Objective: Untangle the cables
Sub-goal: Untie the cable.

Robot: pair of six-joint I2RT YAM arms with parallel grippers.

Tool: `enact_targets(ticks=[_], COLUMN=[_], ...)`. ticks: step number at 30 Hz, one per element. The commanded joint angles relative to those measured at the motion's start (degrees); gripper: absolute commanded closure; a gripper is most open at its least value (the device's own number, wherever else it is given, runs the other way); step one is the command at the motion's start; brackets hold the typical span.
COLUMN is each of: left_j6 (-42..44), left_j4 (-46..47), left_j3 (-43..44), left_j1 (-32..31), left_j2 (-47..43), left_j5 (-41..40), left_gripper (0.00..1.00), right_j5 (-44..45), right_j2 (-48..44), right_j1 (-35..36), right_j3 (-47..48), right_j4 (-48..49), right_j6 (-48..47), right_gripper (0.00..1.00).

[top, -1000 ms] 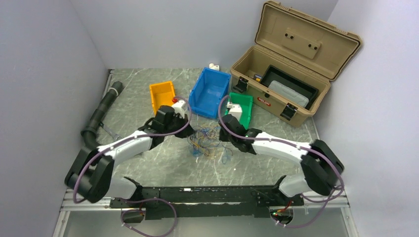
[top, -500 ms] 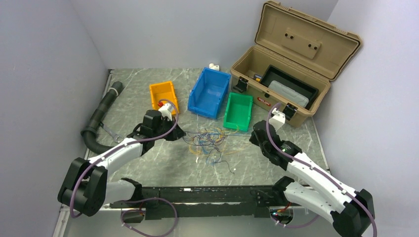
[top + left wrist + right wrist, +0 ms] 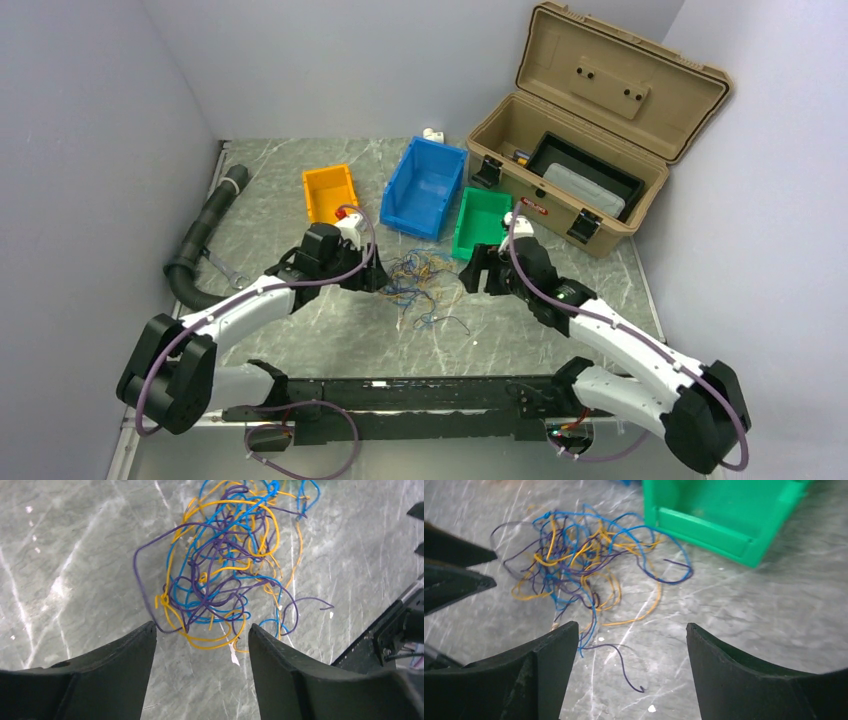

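1. The cables (image 3: pixel 418 282) lie in one tangle of blue, yellow-orange and dark purple strands on the marble table (image 3: pixel 320 330), just in front of the green bin (image 3: pixel 482 222).
2. The left gripper (image 3: pixel 374 277) sits just left of the tangle, fingers spread and nothing pinched. Its wrist view shows the nearest loops right at the gap between the fingertips.
3. The right gripper (image 3: pixel 474 273) faces it from the other side, jaws wide apart and empty, and one loose dark strand reaches toward the gap.
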Motion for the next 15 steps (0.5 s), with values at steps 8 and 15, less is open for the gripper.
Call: enact_targets(ticks=[8, 15], left_j6=[4.95, 2.44], left_j4=[-4.91, 0.61], left_j3=[8.97, 9.42], left_j1=[-2.31, -2.31], left_j2=[4.76, 12.03], left_j5=[-9.80, -4.83], left_gripper=[0.22, 0.22], right_j5=[-7.56, -6.57], right_j2=[16.92, 25.37], right_j1=[5.27, 6.15], right_j3=[6.47, 5.30], right_j4=[13.84, 24.97], right_j6=[-2.09, 4.92], right_gripper=[0.22, 0.19])
